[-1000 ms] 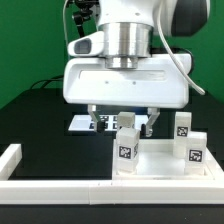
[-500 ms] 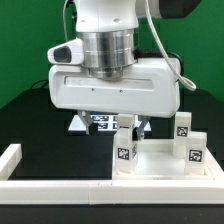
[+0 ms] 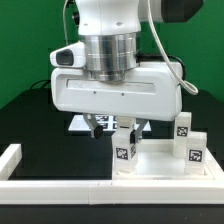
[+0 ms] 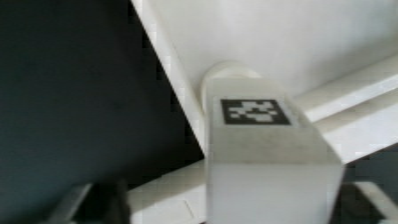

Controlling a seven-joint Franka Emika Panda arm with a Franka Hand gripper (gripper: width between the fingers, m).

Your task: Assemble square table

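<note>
The square table slab lies at the front on the exterior view's right, with four tagged white legs showing upright on it: two on the left and two on the right. My gripper hangs low over the slab's far left part. In the wrist view the far left tagged leg stands upright between the fingers of my gripper. The jaws are open, with a gap on one side of the leg. The slab's rib runs behind it.
A low white border wall runs along the front and the exterior view's left. The marker board lies behind the gripper, partly hidden by the hand. The table top is black.
The hand moved toward the exterior view's left and slightly down a second ago; in the last half second it has barely moved. The jaws are closing.
</note>
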